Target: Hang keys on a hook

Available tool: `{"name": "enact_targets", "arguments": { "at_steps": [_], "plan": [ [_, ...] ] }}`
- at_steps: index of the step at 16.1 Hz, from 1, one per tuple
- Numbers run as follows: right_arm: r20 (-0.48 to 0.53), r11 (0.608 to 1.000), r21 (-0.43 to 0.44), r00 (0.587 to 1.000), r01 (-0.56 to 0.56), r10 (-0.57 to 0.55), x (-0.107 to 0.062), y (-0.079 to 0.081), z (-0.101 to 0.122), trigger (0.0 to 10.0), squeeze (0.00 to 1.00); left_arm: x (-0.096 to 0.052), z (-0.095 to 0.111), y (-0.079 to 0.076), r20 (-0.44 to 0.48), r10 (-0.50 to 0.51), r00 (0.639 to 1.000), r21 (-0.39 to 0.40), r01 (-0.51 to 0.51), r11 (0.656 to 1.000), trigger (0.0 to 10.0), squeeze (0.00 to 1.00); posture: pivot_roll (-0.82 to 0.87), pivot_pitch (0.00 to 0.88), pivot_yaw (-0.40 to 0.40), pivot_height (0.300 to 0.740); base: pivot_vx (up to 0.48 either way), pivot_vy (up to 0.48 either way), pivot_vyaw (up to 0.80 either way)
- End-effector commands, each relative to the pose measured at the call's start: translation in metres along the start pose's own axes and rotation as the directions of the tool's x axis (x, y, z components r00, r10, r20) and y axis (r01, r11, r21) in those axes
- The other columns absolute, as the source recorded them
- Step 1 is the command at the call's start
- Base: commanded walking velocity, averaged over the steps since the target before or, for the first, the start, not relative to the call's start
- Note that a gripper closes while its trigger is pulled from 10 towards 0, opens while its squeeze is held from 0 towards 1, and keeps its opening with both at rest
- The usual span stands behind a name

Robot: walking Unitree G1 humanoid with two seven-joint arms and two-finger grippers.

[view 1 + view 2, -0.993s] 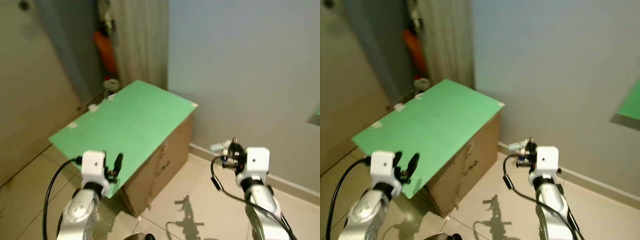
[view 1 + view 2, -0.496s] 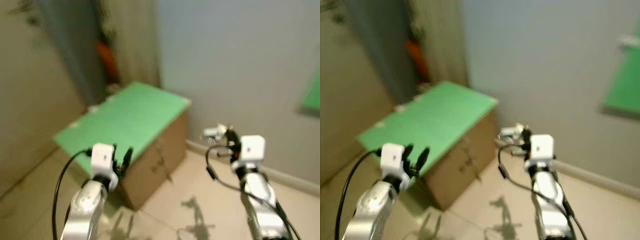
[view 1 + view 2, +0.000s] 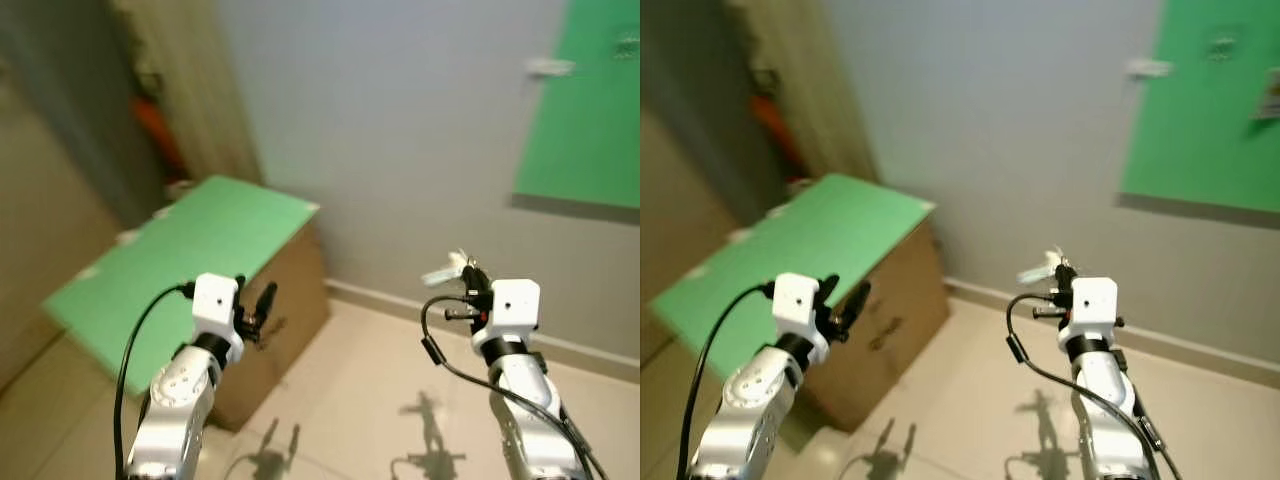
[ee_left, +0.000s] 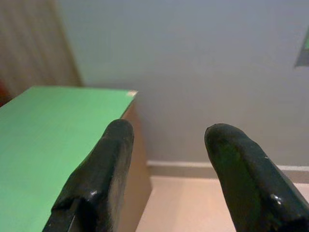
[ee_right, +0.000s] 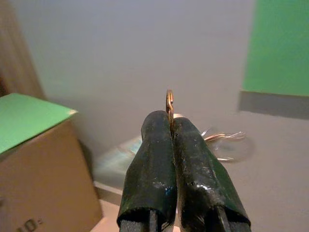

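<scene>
My right gripper (image 5: 170, 122) is shut on the keys, and a thin brass key edge (image 5: 169, 101) sticks up between its fingers. From the head, the pale keys (image 3: 443, 272) jut out ahead of that gripper (image 3: 468, 284), which is held up before the grey wall. A small white hook (image 3: 548, 67) sits on the green wall panel (image 3: 590, 120), high above and right of the keys. My left gripper (image 3: 256, 303) is open and holds nothing, with its fingers (image 4: 104, 169) spread near the green-topped box.
A cardboard box with a green top (image 3: 190, 250) stands on the left against the wall. Behind it are a curtain and an orange object (image 3: 155, 118). Beige tiled floor (image 3: 370, 400) lies between the arms, with a pale skirting along the wall.
The view has swung right, so the green wall panel with its hook has come into sight. Both arms have moved a little, with the keys still held.
</scene>
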State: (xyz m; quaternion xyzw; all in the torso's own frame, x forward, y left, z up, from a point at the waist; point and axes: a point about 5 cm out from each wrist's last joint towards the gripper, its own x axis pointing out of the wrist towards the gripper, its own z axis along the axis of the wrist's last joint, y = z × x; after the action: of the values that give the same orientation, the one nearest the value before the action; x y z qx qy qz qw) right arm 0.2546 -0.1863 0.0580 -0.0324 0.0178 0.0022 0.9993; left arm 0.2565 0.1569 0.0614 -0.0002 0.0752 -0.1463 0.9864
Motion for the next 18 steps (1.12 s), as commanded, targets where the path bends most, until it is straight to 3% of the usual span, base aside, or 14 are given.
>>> {"name": "enact_targets", "arguments": {
  "at_steps": [1, 13, 18],
  "plan": [
    [0.014, 1.0, 0.011, 1.0, -0.018, 0.018, 0.003, 0.008, 0.003, 0.0, 0.0, 0.001, -0.002, 0.008, -0.016, 0.028, 0.999, 0.023, -0.027, 0.999, 10.0, 0.0, -0.24, 0.0, 0.155, 0.74, 0.0, 0.0, -0.74],
    [-0.004, 1.0, 0.024, 1.0, -0.012, 0.012, 0.006, 0.009, 0.0, 0.0, 0.0, 0.018, 0.006, 0.007, 0.011, -0.018, 1.0, 0.095, 0.017, 0.995, 10.0, 0.0, -0.26, 0.0, 0.16, 0.74, 0.0, 0.0, -0.72],
    [-0.013, 0.998, -0.002, 0.998, -0.062, 0.062, 0.007, 0.011, 0.0, 0.0, 0.0, 0.016, 0.002, 0.014, 0.006, 0.065, 0.998, 0.043, -0.065, 0.997, 10.0, 0.0, -0.26, 0.0, 0.152, 0.74, 0.174, -0.227, 0.0]
  ]
}}
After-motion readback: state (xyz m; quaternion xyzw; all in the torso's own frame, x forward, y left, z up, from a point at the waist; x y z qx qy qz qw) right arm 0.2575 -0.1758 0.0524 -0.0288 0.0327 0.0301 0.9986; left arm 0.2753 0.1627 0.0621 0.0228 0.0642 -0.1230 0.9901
